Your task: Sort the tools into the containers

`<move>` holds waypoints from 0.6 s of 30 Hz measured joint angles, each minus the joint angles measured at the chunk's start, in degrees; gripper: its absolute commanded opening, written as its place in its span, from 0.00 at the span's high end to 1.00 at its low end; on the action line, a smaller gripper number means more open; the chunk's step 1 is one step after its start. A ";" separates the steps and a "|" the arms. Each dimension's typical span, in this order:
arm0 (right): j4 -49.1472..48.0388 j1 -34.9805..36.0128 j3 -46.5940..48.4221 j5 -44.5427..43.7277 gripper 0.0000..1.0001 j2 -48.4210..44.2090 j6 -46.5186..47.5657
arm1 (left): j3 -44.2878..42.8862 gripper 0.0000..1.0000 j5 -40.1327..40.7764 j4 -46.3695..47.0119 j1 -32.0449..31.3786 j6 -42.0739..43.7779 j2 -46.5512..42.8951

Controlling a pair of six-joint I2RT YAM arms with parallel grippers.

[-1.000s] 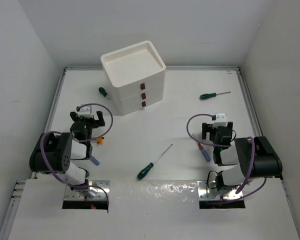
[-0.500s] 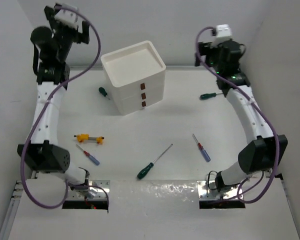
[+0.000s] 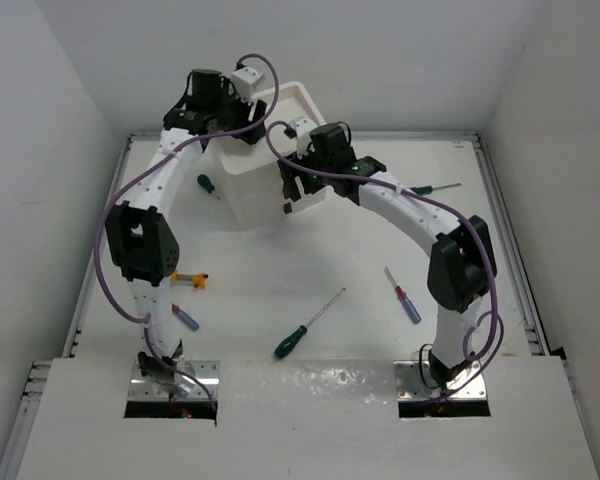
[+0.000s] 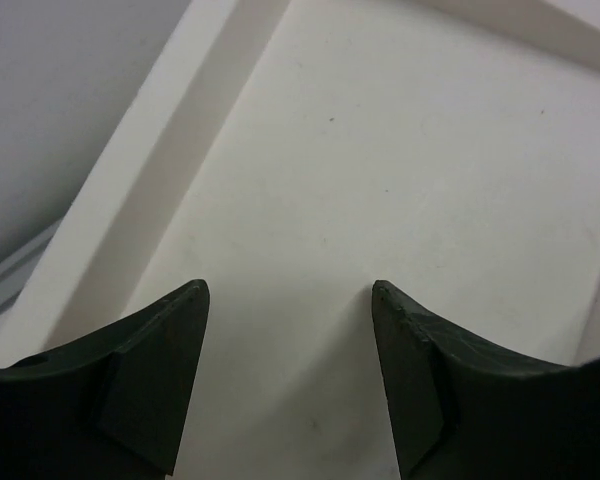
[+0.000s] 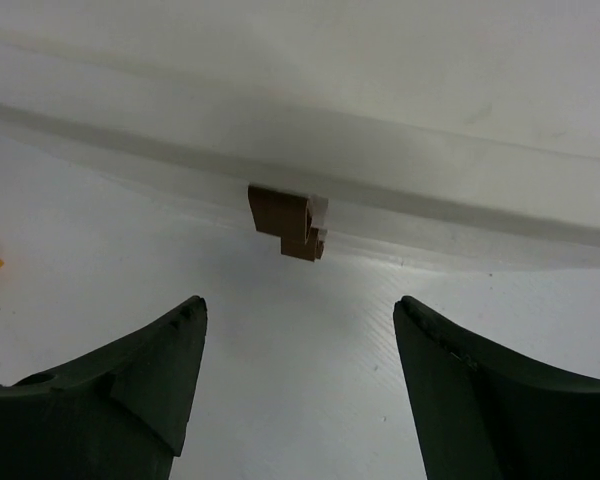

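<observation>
Both arms reach out to the white drawer unit [image 3: 250,195] at the far side of the table [image 3: 280,265]. The left gripper [image 4: 290,300] hangs just above the unit's rimmed top. Its fingers [image 4: 150,390] are spread wide, with only the white surface between them. The right gripper [image 5: 298,310] faces the front of the unit, likewise spread. Two dark-red handles sit straight ahead between its fingers, apart from them. I cannot tell which drawers those handles belong to.

The tools all lie on the table outside the unit. A stubby green screwdriver [image 3: 207,184] sits just to the left of the unit. A slim green screwdriver [image 3: 425,189] lies well off to its right. Well in front of the unit lies a long green screwdriver [image 3: 305,328], and a blue screwdriver [image 3: 403,296] lies toward the front right. Toward the front left are a yellow-orange tool [image 3: 192,279] and a second blue screwdriver [image 3: 185,317], both partly hidden by the left arm.
</observation>
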State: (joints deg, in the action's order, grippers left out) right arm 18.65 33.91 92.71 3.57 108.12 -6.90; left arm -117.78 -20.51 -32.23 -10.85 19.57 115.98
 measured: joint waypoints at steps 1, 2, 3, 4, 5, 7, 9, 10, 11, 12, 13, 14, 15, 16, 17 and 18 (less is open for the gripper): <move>-0.24 0.02 0.46 0.00 0.28 0.63 -0.61 | 0.59 0.38 0.15 0.61 0.02 -0.48 0.02; -0.74 0.04 0.98 -0.04 0.29 1.33 -1.07 | 0.87 0.40 0.42 1.31 0.02 -0.57 -0.09; -1.36 0.07 1.49 -0.07 0.32 1.95 -1.49 | 1.64 0.40 0.96 2.36 0.02 -0.63 -0.46; -2.16 0.11 1.84 -0.22 0.35 2.40 -1.97 | 2.51 0.41 1.18 3.10 0.02 -0.68 -0.79; -3.02 0.13 2.36 -0.50 0.37 2.95 -2.40 | 3.56 0.42 1.25 4.09 0.02 -1.01 -1.07; -4.15 0.26 3.30 -1.40 0.41 3.78 -3.08 | 5.29 0.43 1.22 6.32 0.02 -1.73 -1.64; -4.63 0.44 4.33 -2.08 0.45 4.57 -3.85 | 6.38 0.43 1.16 7.89 0.02 -2.36 -1.99; -4.72 0.48 4.48 -2.21 0.46 4.81 -4.11 | 6.69 0.44 1.14 8.61 0.00 -2.64 -1.99; -4.74 0.55 4.63 -2.32 0.47 5.03 -4.57 | 6.97 0.44 1.07 9.29 0.00 -3.02 -1.99; -4.81 0.63 4.74 -2.58 0.48 5.29 -5.01 | 7.15 0.44 0.96 9.79 0.00 -3.34 -1.99; -4.87 0.72 4.79 -2.95 0.50 5.53 -5.27 | 7.21 0.44 0.94 10.01 -0.02 -3.50 -1.99; -4.87 0.74 4.96 -3.26 0.52 5.81 -5.57 | 7.23 0.44 0.94 10.14 -0.04 -3.63 -1.99; -4.90 0.74 5.16 -3.50 0.54 6.12 -5.86 | 7.23 0.45 0.94 10.19 -0.04 -3.72 -1.99; -5.01 0.79 5.27 -3.80 0.58 6.34 -6.23 | 7.23 0.45 0.96 10.19 -0.04 -3.85 -1.99; -5.14 0.87 5.27 -4.17 0.61 6.49 -6.45 | 7.23 0.45 0.96 10.19 -0.04 -3.85 -1.99; -5.29 0.94 5.27 -4.61 0.64 6.51 -6.73 | 7.26 0.46 0.96 10.19 -0.07 -3.85 -1.99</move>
State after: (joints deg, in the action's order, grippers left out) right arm 13.37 34.85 97.97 -1.04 114.63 -13.63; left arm -110.52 -19.55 -22.04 -10.92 15.73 113.99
